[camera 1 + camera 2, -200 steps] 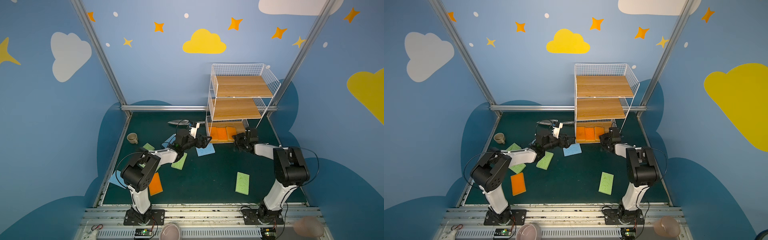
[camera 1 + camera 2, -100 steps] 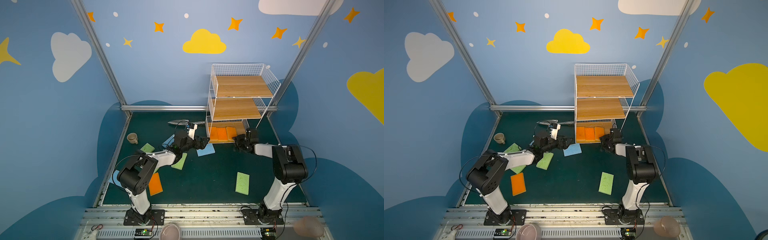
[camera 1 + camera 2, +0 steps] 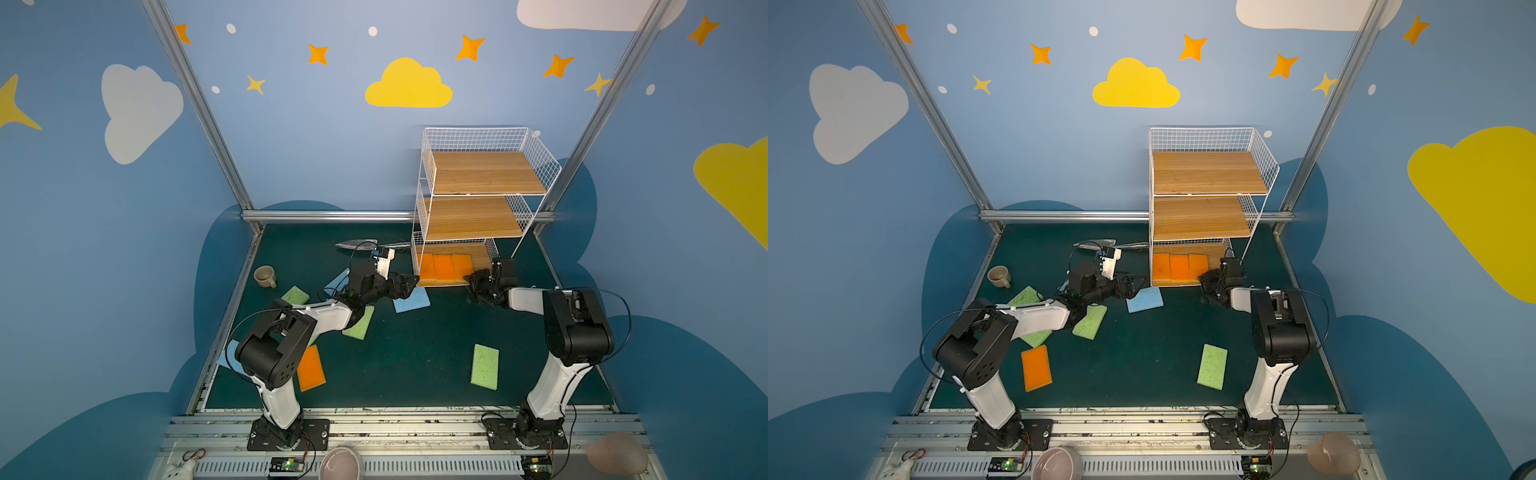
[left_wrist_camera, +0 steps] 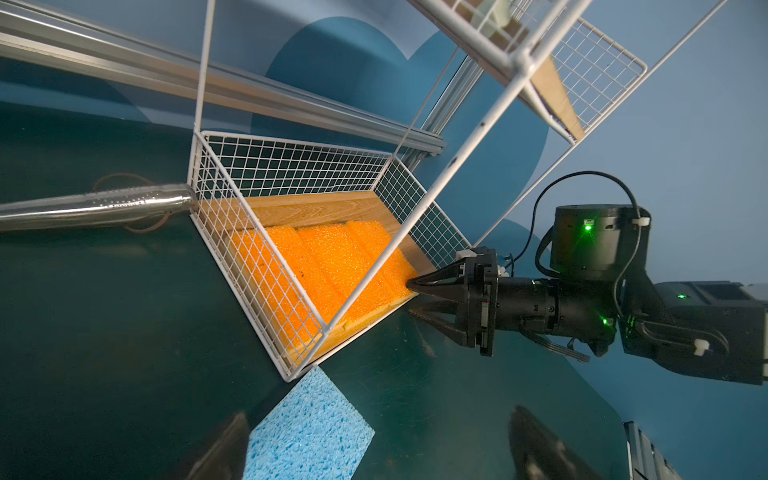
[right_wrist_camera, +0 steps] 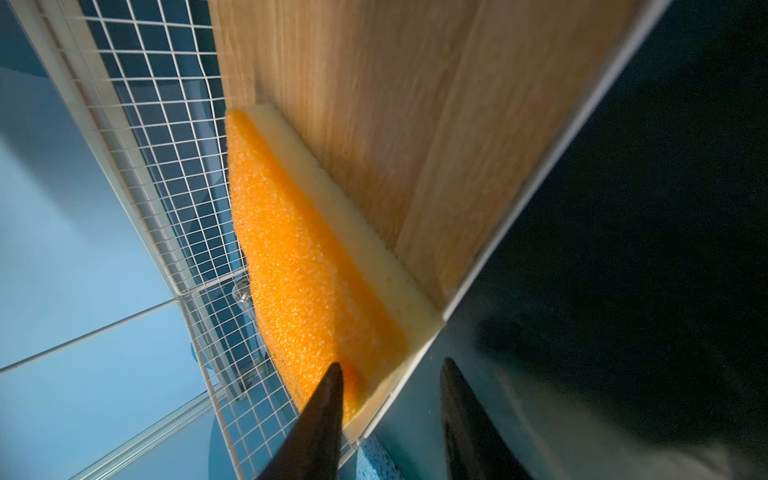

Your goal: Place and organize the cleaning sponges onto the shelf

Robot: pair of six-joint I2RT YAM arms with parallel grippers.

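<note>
The cleaning sponges are split between two places. Three orange sponges [image 3: 444, 268] lie flat, side by side, on the bottom board of the shelf [image 3: 482, 137], and the others are scattered over the green table [image 3: 415, 357]. The right gripper [image 5: 391, 363] has its jaws apart at the front corner of the rightmost orange sponge [image 5: 299, 266]. One fingertip [image 5: 328, 395] lies against its orange face and the other hangs beyond the shelf's front lip, so the sponge's yellow edge sits between them, unclamped. The left gripper [image 4: 378, 412] is spread wide, low over a light blue sponge [image 4: 307, 432] just in front of the shelf's corner. That sponge lies between its fingers, nearer one of them.
</note>
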